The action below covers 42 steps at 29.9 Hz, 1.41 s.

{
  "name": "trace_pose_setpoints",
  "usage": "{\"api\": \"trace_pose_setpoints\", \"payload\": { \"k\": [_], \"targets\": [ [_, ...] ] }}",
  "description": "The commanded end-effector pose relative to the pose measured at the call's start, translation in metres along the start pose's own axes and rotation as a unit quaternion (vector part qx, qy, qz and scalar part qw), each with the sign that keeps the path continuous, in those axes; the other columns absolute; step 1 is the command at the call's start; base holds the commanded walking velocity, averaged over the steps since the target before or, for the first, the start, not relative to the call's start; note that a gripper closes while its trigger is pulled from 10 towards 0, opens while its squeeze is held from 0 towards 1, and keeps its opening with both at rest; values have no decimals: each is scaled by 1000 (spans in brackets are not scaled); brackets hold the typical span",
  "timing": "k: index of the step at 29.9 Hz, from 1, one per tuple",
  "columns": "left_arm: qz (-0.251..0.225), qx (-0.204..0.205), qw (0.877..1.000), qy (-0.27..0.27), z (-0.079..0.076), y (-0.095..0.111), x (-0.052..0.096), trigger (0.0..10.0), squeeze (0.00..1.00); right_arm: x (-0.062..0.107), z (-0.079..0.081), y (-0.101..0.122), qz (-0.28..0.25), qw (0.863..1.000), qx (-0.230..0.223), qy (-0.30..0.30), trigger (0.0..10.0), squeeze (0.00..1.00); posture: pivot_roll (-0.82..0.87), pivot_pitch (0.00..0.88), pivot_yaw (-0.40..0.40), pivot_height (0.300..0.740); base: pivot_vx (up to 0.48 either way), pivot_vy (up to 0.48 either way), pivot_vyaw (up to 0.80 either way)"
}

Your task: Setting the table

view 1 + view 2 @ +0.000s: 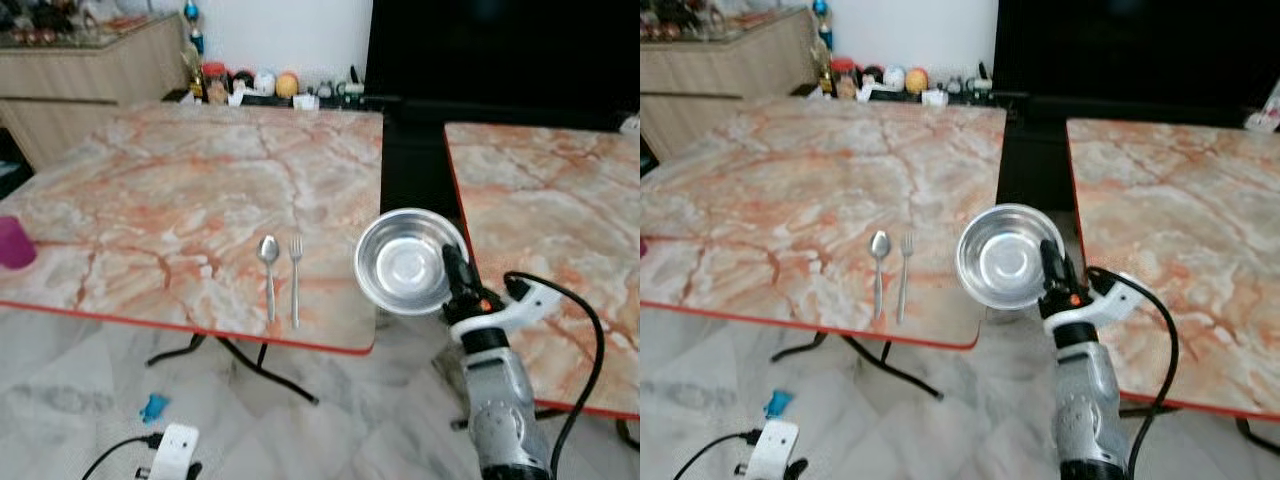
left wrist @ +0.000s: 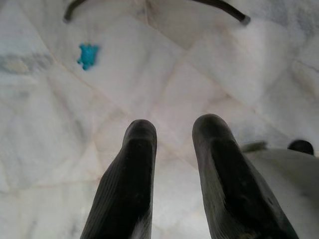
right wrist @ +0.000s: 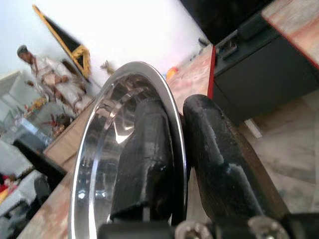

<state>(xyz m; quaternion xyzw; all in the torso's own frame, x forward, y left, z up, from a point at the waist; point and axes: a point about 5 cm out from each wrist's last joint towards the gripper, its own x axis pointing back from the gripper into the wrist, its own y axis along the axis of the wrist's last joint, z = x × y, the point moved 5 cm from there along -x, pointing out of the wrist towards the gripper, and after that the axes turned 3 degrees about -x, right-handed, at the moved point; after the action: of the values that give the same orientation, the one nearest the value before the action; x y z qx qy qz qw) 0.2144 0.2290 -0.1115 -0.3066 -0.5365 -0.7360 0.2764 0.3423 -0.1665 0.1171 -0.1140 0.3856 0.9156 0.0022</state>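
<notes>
Marble-patterned benches stand before us, two of them with a dark gap between, and a pale tiled floor (image 1: 90, 400) below. On the nearer-left bench (image 1: 150, 220) a spoon (image 1: 269, 268) and a fork (image 1: 295, 275) lie side by side, handles toward us, close to the front edge. Far out at nine o'clock on that bench sits a purple cup (image 1: 14, 243).

Our right gripper (image 1: 1050, 262) carries a steel bowl (image 1: 408, 262) by its rim, held tilted in the air over the bench's right corner, at three o'clock from the fork and near it. In the right wrist view the fingers (image 3: 149, 164) are clenched on the rim, one inside the bowl and one outside, with only the thin metal wall between them.

We judge the step in hand to be bringing the bowl to the place setting. The next move calls for swinging it to the left over the bench, levelling it, lowering it just beside the fork without knocking the cutlery, then letting go.

Our left gripper (image 2: 172, 169) hangs idle over the floor, its fingers slightly parted and grasping nothing; a small blue object (image 2: 87, 55) lies on the tiles beyond.
</notes>
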Motion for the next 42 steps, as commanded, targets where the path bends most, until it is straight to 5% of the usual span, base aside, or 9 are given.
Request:
{"api": "trace_pose_setpoints", "payload": {
  "k": [1,42],
  "targets": [
    [3,-9,1000,-4,-1,0,0,10000,0,-6,11,4,-8,1000,6,19,10000,0,119,0,-11,740,0,-262,0],
    [0,-17,1000,-18,-9,4,-2,10000,0,-6,4,18,-15,999,26,14,10000,0,101,0,-22,740,0,-336,0]
  ]
}}
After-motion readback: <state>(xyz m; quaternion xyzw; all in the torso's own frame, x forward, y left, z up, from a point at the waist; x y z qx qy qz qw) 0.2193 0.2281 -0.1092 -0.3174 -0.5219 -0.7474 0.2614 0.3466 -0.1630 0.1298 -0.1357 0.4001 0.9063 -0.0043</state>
